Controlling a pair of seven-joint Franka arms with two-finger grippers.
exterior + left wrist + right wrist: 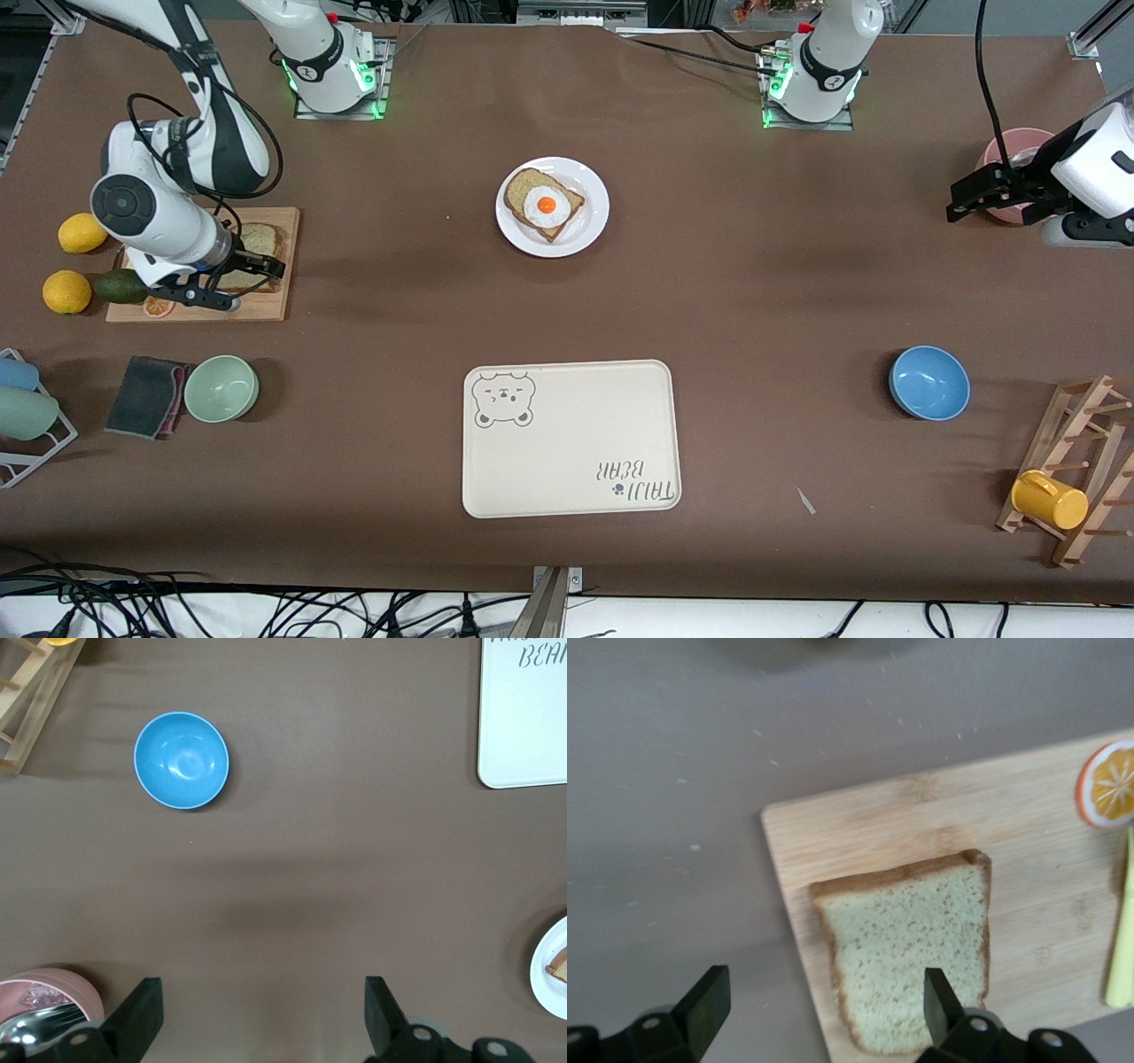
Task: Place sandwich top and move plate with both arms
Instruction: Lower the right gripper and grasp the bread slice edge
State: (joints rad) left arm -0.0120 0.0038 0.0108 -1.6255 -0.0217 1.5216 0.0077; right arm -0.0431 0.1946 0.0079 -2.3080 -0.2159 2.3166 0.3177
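The right arm's black two-finger tool (226,285) hangs low over the pale wooden cutting board (266,306) at the right arm's end of the brown surface (753,292), fingers spread wide and holding nothing. In the right wrist view one finger (943,1005) overlaps the edge of the sandwich top (908,957), a light tan speckled bread slice with a darker brown crust lying flat on that board; whether it touches the bread I cannot tell. On the same board lie a round dried orange slice (1109,783) and a pale yellow stick-like thing (1121,939). Just beside the board, toward the surface's edge, sit a dark green avocado (120,285) and two yellow lemons (67,291).

The left arm's black tool (979,197) waits in the air near a pink bowl (1019,146) at the left arm's end, fingers wide apart and empty.

The round plain white plate (589,232) stands mid-surface between the two arm bases, well apart from both tools, carrying a bread slice topped with a fried egg (544,203). Nearer the front camera lies a rectangular cream tray with a bear drawing (571,439). A blue bowl (929,382) sits toward the left arm's end, and a pale green bowl (221,387) toward the right arm's end.
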